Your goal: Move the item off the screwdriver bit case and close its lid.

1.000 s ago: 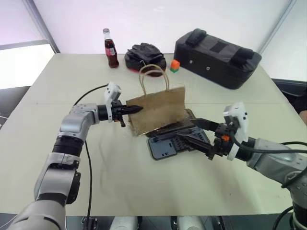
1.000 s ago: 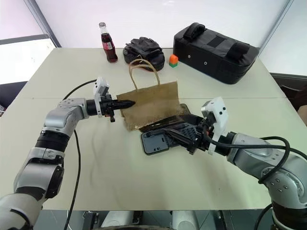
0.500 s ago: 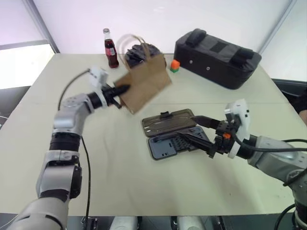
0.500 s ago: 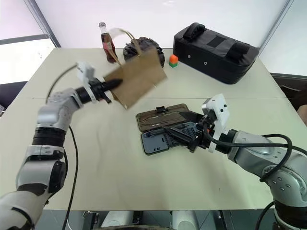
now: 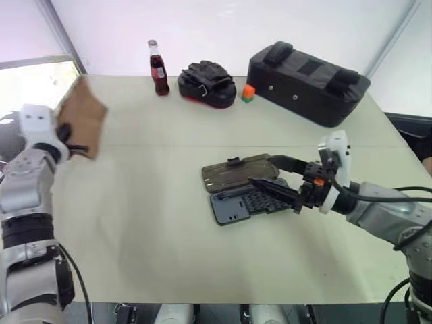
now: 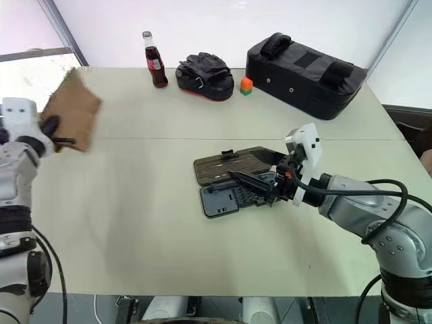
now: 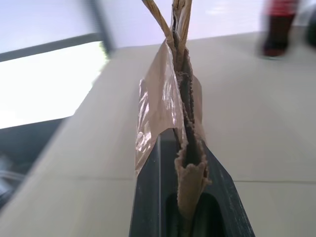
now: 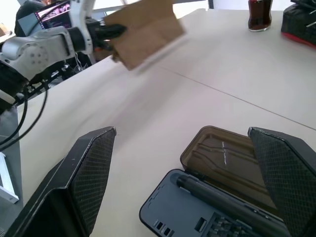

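Creased kraft paper bag (image 7: pixel 170 106), flat translucent lid (image 5: pixel 236 173).

Paper bag (image 5: pixel 82 123) smeared by motion blur in head views; handles not discernible there. Left gripper (image 7: pixel 190 207) cut by frame bottom in its wrist view, bag handles cut at top. Cola bottle (image 7: pixel 276 27) blurred, label unreadable. Bits in screwdriver bit case (image 5: pixel 248 201) too small to distinguish.

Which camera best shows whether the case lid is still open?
The right eye view: the lid lies flat, open behind the case. The left eye view shows likewise; the right wrist view shows part of it.
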### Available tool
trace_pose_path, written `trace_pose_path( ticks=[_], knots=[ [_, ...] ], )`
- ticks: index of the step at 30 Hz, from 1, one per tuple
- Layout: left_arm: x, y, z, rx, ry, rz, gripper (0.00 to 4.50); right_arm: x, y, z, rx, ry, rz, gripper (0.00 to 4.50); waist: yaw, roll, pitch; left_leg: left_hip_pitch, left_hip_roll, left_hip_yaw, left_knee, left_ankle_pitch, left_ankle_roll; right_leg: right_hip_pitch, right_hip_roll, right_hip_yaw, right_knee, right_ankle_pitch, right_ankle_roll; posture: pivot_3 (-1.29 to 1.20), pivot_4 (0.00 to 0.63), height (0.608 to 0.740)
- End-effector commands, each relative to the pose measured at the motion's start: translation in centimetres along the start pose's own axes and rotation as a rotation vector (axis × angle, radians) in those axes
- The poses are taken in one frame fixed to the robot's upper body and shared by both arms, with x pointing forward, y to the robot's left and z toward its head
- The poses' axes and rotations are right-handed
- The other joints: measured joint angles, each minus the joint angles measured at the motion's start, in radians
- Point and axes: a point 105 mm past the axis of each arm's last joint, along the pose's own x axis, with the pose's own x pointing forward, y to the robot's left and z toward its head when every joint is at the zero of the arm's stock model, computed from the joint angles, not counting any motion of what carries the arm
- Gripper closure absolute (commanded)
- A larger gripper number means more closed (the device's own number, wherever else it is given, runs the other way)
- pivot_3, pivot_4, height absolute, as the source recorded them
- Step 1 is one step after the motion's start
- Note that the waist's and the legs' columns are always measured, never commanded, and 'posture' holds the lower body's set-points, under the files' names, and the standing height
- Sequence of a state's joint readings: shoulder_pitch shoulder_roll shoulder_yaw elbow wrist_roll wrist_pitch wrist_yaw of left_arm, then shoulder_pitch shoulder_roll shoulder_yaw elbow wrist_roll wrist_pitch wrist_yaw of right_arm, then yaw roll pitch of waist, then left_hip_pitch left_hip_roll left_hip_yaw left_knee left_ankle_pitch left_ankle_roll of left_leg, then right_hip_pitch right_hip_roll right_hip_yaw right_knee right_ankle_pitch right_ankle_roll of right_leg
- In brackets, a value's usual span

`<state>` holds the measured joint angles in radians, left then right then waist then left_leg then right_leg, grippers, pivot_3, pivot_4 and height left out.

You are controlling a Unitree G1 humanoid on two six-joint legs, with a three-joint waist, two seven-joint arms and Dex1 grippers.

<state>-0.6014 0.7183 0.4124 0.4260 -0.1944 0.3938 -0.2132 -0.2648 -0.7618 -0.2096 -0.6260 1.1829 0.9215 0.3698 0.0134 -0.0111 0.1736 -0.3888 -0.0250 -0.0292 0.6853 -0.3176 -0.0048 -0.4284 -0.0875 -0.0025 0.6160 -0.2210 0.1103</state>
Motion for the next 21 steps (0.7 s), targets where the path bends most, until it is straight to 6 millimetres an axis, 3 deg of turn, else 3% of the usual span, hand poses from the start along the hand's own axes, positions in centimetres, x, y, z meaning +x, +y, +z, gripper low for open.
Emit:
trace_pose_path(
  ticks=[1,3,6,11,20,21],
  knots=[
    [0.1,2.3,0.6,0.018,-0.046,0.12,4.49,0.3,0.3,0.7,-0.024,-0.03,0.029,0.0,0.0,0.0,0.0,0.0,0.0,0.0,0.0,0.0,0.0,0.0,0.0,0.0,0.0,0.0,0.0,0.0,0.15,0.74],
    [0.6,2.0,-0.6,0.032,-0.034,0.124,4.49,0.4,0.2,0.6,-0.023,-0.026,0.035,0.0,0.0,0.0,0.0,0.0,-0.001,0.0,0.0,0.0,0.0,0.0,-0.001,0.0,0.0,0.0,0.0,0.0,0.15,0.74],
    [1.4,-0.2,-2.5,0.008,-0.015,0.042,4.49,0.6,0.1,0.4,-0.023,-0.021,0.037,0.0,0.001,-0.002,-0.001,0.0,-0.001,0.0,0.0,0.0,0.0,0.0,-0.001,0.0,0.0,0.0,0.0,0.0,0.15,0.74],
    [1.6,-2.7,-2.5,-0.023,-0.072,-0.064,4.49,0.5,-0.1,0.3,-0.028,-0.019,0.028,0.0,-0.001,-0.002,-0.002,0.0,-0.001,0.0,0.0,0.0,0.0,0.0,-0.001,0.0,0.0,0.0,0.0,0.0,0.15,0.74],
    [1.6,-2.9,-2.3,-0.017,-0.083,-0.094,0.06,0.2,-0.3,0.2,-0.027,-0.017,0.001,0.0,-0.005,-0.003,-0.002,0.0,0.0,0.0,0.0,0.0,0.0,0.0,-0.001,0.0,0.001,0.0,0.0,0.0,0.15,0.74],
    [1.6,-2.9,-2.2,-0.016,-0.086,-0.096,0.02,0.2,-0.3,0.1,-0.027,-0.017,-0.001,0.0,-0.004,-0.003,-0.002,0.0,0.0,0.0,0.0,0.0,0.0,0.0,-0.001,0.0,0.001,0.0,0.0,0.0,0.15,0.74]
  ],
)
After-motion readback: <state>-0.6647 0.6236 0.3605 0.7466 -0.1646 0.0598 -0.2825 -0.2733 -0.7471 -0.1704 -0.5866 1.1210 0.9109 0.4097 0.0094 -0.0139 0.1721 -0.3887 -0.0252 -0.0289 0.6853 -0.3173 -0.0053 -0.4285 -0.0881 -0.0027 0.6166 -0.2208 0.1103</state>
